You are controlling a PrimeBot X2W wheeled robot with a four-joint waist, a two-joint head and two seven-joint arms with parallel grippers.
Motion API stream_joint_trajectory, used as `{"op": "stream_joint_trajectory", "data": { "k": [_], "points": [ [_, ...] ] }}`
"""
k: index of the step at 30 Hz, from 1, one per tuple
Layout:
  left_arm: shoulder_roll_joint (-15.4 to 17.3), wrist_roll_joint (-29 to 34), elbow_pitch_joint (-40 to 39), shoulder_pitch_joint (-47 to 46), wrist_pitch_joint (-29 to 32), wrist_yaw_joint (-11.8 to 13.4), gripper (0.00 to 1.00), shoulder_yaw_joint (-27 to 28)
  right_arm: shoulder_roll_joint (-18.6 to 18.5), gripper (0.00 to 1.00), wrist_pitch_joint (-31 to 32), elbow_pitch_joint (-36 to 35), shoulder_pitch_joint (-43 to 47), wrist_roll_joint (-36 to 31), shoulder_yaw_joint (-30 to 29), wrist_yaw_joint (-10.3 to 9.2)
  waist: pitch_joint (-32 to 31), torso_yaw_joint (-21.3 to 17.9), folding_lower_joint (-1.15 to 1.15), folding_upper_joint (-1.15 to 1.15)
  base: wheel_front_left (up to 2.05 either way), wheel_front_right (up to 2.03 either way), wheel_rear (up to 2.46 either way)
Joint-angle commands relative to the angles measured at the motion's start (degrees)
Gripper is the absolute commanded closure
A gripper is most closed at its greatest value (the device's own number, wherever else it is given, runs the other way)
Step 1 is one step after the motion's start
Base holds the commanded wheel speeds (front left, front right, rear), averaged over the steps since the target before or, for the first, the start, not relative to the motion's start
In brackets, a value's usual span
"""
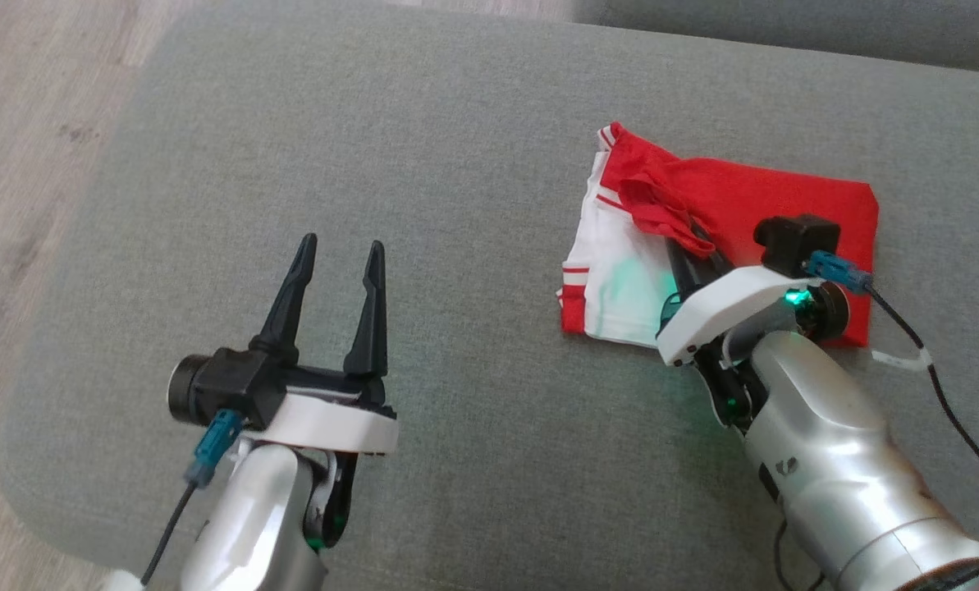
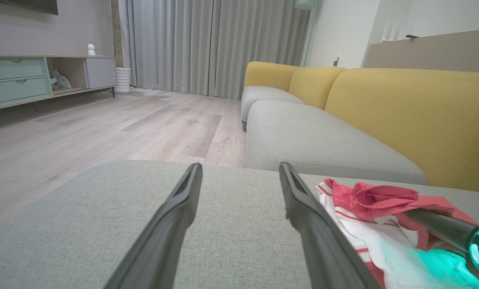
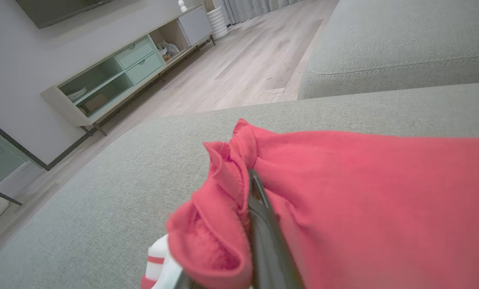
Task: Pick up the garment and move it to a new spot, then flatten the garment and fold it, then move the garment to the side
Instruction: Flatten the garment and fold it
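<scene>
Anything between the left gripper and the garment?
Just bare grey cushion between the open left gripper and the garment. This is clearest in the head view, and the left wrist view agrees.

tips of the right hand (image 1: 697, 246) are buried in a red fold of the garment (image 1: 752, 193), wrist covers part of the near edge
</scene>
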Motion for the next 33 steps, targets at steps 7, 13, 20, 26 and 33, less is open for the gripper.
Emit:
{"op": "stream_joint_trajectory", "data": {
  "k": [7, 13, 20, 26, 33],
  "points": [
    [0.2, -0.9, -1.9, -2.3, -0.3, 0.5, 0.00, 1.3, 0.8, 1.00, -1.1, -0.9, -3.0, 0.5, 4.8, -0.04, 0.9, 0.3, 0.00, 0.00, 0.00, 0.00, 0.00],
    [0.2, -1.3, -1.4, -2.6, -0.3, 0.7, 0.00, 0.7, 0.8, 0.00, -0.4, -2.9, -0.6, 2.6, 12.6, -0.04, 0.4, 0.4, 0.00, 0.00, 0.00, 0.00, 0.00],
    [0.2, -0.9, -0.9, -2.5, -0.3, 0.7, 0.00, 1.6, 0.8, 0.00, 0.0, -6.8, -1.4, 9.5, 18.4, -0.04, -1.4, -1.4, 0.00, 0.00, 0.00, 0.00, 0.00],
    [0.5, -0.3, -1.1, -1.8, -0.3, 0.9, 0.00, 3.1, 0.8, 0.00, -1.0, -4.3, -5.4, 3.9, 12.8, -0.04, -3.2, -4.4, 0.00, 0.00, 0.00, 0.00, 0.00],
    [0.7, 0.0, -2.1, 0.5, -0.3, 1.2, 0.00, 5.0, -0.7, 0.00, -1.1, -11.5, -1.4, -13.6, -7.6, -0.04, -5.1, -9.1, 0.00, 0.00, 0.00, 0.00, 0.00]
  ]
}}
